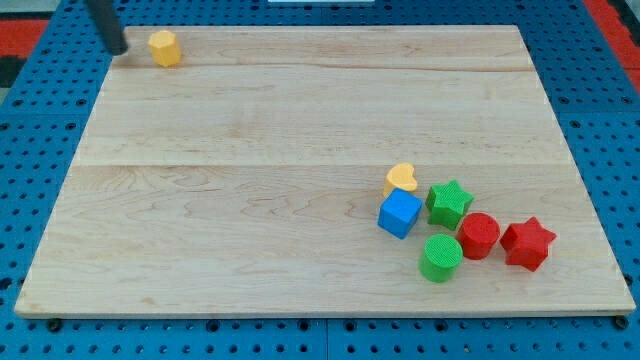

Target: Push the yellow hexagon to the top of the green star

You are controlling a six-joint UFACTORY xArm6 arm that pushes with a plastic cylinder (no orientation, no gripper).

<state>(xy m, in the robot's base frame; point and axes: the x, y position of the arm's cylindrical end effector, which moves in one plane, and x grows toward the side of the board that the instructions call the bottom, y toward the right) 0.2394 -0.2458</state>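
No gripper was fitted; my tip (119,49) stood just left of the yellow hexagon (165,48), far from the green star (449,203).

Pale wooden board (250,190) under me, and up at its top-left corner sits the yellow hexagon (165,47), my tip (119,49) just left of it. Lower right, clustered: yellow heart (402,178), blue cube (399,213), green star (449,202), green cylinder (440,257), red cylinder (479,235), red star (527,243).
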